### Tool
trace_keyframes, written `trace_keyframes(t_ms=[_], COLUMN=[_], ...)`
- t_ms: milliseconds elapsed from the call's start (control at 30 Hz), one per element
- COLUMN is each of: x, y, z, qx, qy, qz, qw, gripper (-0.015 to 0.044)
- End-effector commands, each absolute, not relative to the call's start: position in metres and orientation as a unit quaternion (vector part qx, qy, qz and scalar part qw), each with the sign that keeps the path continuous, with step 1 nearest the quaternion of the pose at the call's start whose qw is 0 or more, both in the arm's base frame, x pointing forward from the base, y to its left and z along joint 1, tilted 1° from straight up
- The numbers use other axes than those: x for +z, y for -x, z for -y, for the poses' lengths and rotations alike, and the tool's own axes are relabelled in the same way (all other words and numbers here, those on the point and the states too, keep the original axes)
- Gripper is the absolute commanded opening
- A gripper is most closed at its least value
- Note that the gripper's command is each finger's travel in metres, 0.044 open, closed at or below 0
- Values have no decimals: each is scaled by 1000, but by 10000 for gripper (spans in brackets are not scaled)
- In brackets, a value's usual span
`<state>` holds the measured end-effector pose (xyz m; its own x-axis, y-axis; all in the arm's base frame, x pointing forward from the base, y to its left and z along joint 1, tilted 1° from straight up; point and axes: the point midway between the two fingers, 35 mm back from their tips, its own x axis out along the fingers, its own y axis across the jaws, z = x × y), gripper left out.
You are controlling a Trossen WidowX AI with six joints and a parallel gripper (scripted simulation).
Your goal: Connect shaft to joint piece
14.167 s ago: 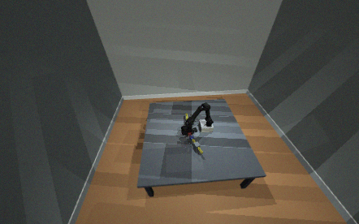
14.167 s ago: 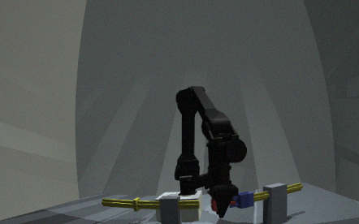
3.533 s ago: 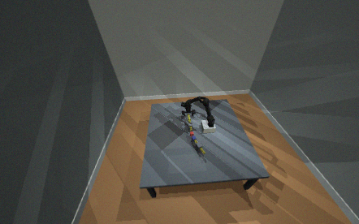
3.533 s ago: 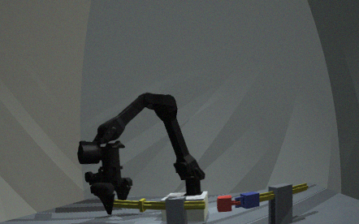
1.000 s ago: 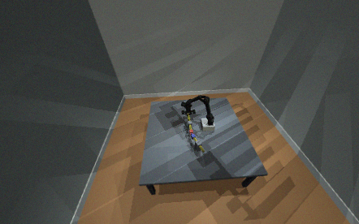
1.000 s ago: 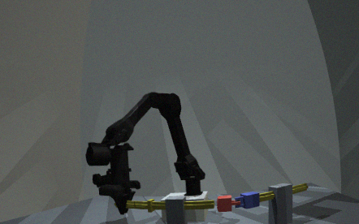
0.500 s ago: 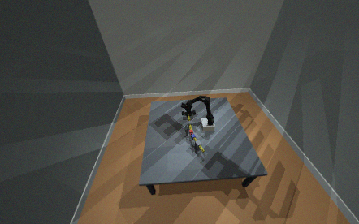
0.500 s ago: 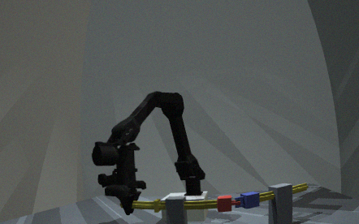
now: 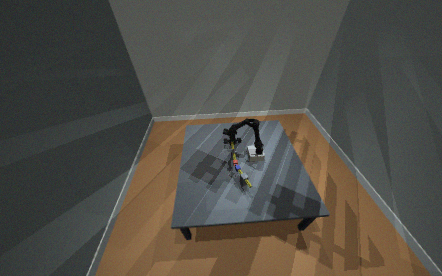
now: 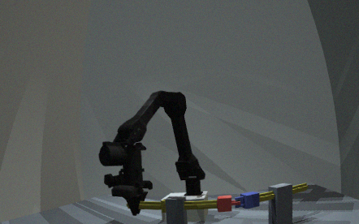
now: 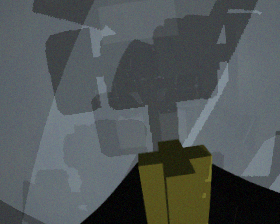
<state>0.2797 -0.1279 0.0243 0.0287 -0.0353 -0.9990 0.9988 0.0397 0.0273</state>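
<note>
Grey table [image 9: 286, 175] (white base [image 9: 260, 159] [image 10: 201, 215] aboard).

Arm [image 9: 249, 121] [image 10: 173, 97]: matte black all over, slim links, bulkier rounded joint housings. Upper link is a narrow straight bar, forearm a chunkier bar. Wrist carries a fat cylindrical housing [image 10: 113, 154] with a flat round end, plus small blocky protrusions off the sides. End effector [image 10: 136, 207] [image 11: 165, 164] also black, fingers taper toward the tips in the exterior view. Fine details like screws, cables, markings: too dark to tell.
</note>
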Motion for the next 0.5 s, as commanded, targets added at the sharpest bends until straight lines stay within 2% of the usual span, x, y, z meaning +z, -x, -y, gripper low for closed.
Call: trace_keyframes(t_ms=[0,467], x=[23,24], y=[-280,-279], z=[121,124], qx=[-488,-492], qy=[-490,-488], qz=[-496,-494], qw=[525,525], gripper=[0,0])
